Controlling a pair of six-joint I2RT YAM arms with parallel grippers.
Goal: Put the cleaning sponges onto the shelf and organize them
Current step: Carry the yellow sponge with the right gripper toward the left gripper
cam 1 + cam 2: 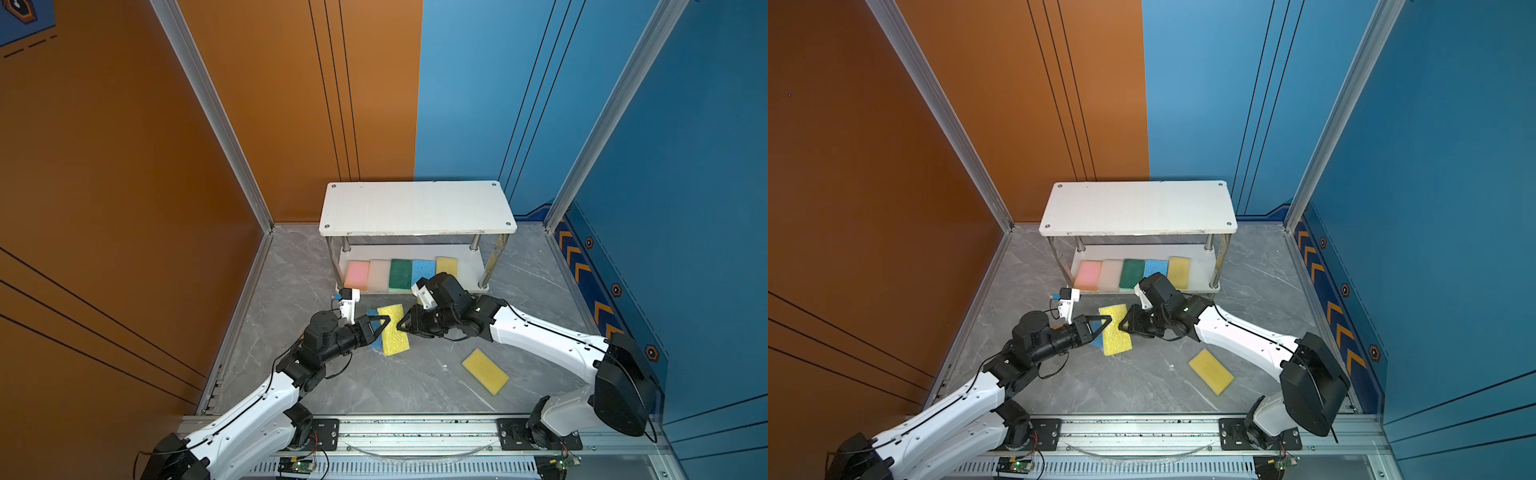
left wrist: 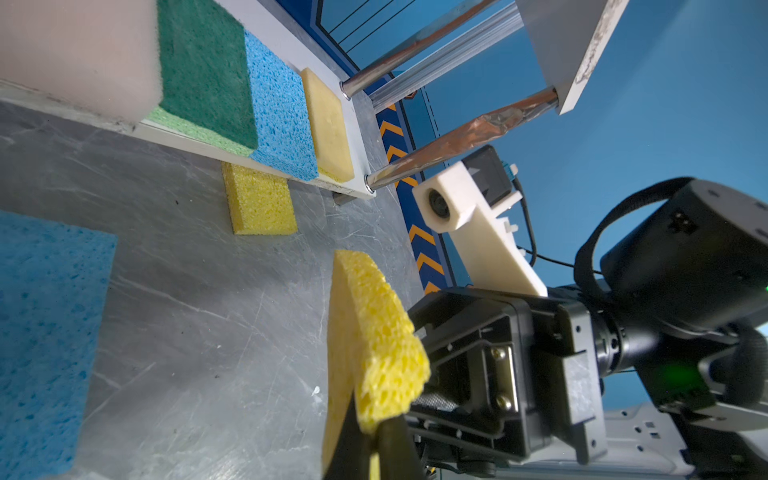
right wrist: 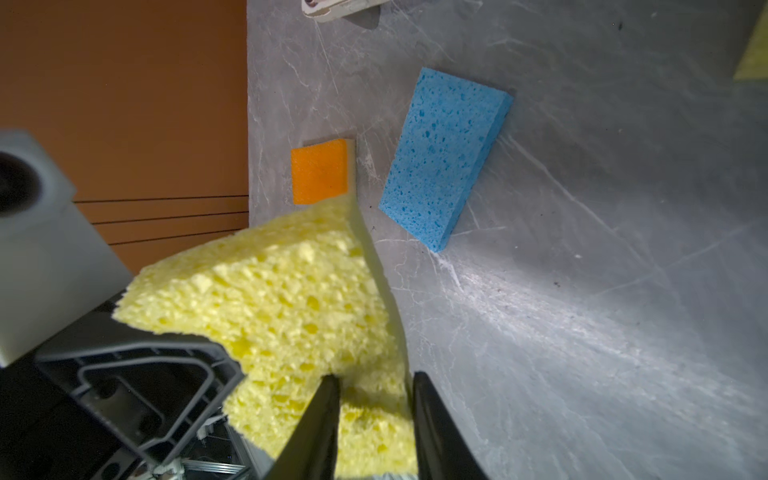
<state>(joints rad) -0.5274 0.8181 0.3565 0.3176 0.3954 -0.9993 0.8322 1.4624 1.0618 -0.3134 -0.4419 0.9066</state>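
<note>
While the left gripper [image 1: 384,322] pinches 1 edge of the yellow sponge [image 1: 395,338] tight, the right gripper [image 1: 402,325] stands half spread around the opposite edge, apparently not squeezing. The sponge hangs above the floor [image 1: 415,386], just before the shelf [image 1: 417,208].

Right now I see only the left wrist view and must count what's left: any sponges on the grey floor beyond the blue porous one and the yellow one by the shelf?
Observer: Yes: a smooth pale-yellow rectangular sponge lies flat near the right arm.
Operator: Anything else?
Observer: An orange foam sponge lies beside the blue porous sponge, not touching it.
Operator: Is the top tier used?
Observer: No, the white metal-legged shelf has nothing on its top board.
</note>
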